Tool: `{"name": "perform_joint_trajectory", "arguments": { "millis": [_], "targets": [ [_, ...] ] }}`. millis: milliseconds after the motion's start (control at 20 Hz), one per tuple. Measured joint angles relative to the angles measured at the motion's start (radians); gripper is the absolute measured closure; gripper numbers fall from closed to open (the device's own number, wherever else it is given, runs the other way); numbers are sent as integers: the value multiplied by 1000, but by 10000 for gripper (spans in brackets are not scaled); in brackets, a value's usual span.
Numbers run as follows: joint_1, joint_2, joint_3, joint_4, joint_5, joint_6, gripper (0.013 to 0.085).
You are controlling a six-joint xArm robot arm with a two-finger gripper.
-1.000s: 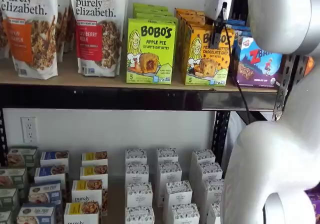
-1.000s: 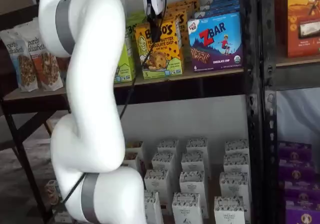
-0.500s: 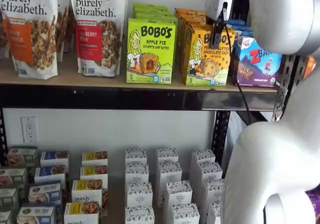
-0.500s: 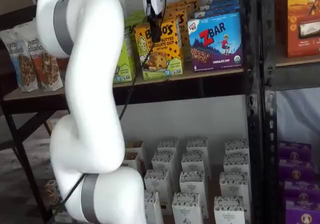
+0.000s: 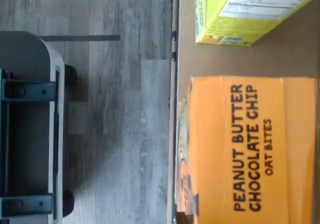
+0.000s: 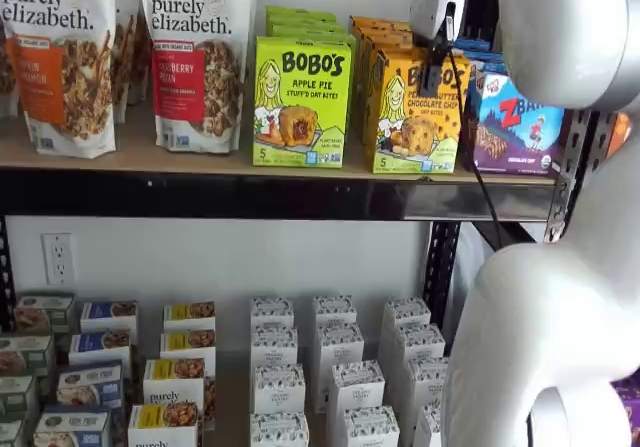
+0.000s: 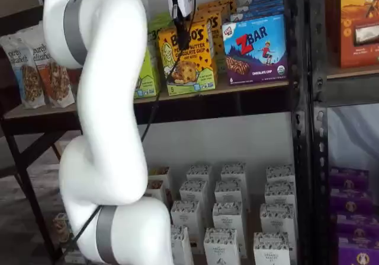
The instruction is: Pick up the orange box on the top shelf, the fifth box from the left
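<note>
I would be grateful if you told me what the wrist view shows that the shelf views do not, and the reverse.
Only the wrist view shows the orange box's top panel, reading peanut butter chocolate chip oat bites, the wood-look floor beside the shelf edge, and the green box's upper faces.

Only the shelf views show the pincer at the orange box's front, shut on it, the Zbar box, the granola bags and the small white boxes below.

Both share the orange box, the green box and the top shelf.

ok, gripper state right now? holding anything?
Gripper: shut on the yellow-orange BOBO'S peanut butter chocolate chip carton, front of its row on the tan wooden top shelf.
</note>
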Motion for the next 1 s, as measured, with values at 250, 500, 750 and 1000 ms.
{"name": "perform_joint_trajectory", "arguments": {
  "millis": [250, 500, 750, 1000],
  "targets": [
    [-3, -30, 15, 25, 18, 4, 610],
    [-14, -68, 18, 62, 56, 5, 610],
    [-31, -138, 34, 90, 108, 2, 610],
    [-61, -210, 61, 111, 155, -14, 610]
  ]
}}
